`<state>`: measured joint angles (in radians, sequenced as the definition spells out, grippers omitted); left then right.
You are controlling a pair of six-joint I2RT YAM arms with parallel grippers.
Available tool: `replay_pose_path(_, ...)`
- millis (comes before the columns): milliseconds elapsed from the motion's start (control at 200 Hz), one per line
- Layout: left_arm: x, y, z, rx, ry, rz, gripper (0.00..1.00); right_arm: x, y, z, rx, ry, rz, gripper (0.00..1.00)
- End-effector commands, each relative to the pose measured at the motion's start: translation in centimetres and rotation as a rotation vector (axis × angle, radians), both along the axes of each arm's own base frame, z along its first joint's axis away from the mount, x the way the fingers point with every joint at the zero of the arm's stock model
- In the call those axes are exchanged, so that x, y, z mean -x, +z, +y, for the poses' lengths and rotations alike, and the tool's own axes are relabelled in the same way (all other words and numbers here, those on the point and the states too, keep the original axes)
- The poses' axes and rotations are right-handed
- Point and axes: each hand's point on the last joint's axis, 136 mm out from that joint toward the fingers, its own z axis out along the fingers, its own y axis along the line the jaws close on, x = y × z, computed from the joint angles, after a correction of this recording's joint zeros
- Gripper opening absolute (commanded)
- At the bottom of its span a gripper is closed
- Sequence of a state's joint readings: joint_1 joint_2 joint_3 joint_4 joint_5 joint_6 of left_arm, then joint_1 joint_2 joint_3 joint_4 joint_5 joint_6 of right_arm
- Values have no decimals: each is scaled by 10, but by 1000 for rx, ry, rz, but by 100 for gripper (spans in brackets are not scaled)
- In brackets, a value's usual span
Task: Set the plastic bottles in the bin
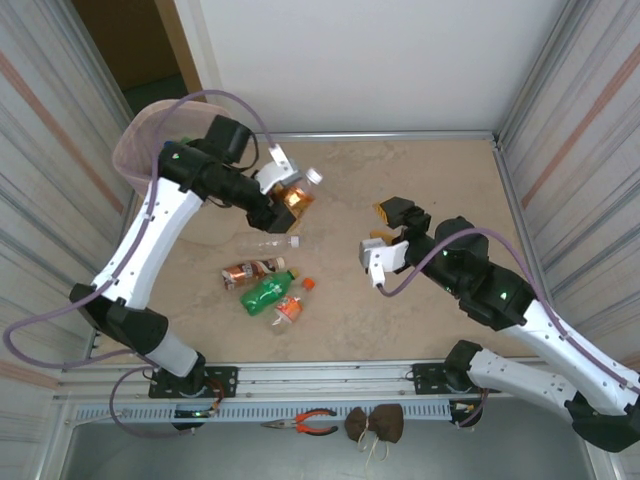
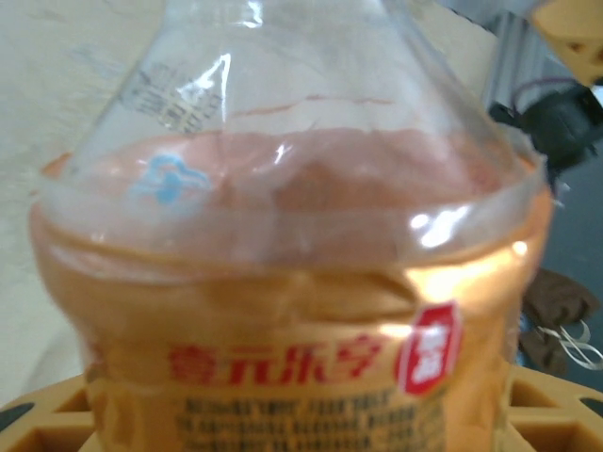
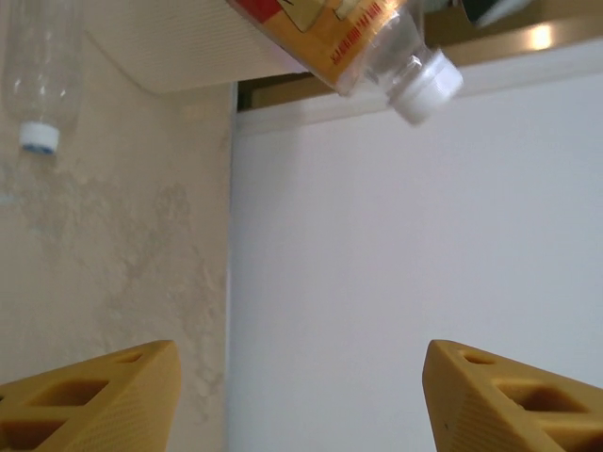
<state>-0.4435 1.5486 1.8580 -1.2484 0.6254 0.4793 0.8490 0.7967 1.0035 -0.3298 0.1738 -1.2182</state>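
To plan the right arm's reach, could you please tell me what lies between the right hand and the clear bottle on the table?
Nothing: the top view shows bare table between the right hand and the clear bottle.

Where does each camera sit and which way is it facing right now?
Top external: above and behind the bases, looking down on the table, bin and both arms.
Left wrist: on the left gripper, facing the orange-labelled bottle it grips; its fingers edge the bottom.
Right wrist: behind the open right gripper, facing the white back wall; both fingers show.
Shared: all views catch that bottle.
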Motion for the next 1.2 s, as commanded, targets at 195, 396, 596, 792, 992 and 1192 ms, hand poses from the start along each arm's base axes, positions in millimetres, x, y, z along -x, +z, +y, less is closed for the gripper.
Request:
replay_pose_path(195, -55, 58, 65, 95, 375, -158, 49, -23, 4, 9, -474, -171, 430, 75)
replay_pose_path(396, -85, 80, 117, 86, 566, -214, 49, -23, -6, 18, -490, -154, 494, 76)
replay_pose_path(596, -116, 81, 167, 17, 727, -213, 48, -24, -7, 20, -471, -153, 489, 76)
replay_pose_path(792, -145, 64, 190, -30, 773, -176, 47, -29, -10, 22, -443, -161, 479, 77)
replay_pose_path(992, -165, 35, 199, -72, 778, -94, 48, -29, -11, 25, -430, -156, 485, 77)
replay_pose_path(1192, -175, 0, 206, -122, 781, 10, 49, -28, -15, 26, -422, -151, 497, 77)
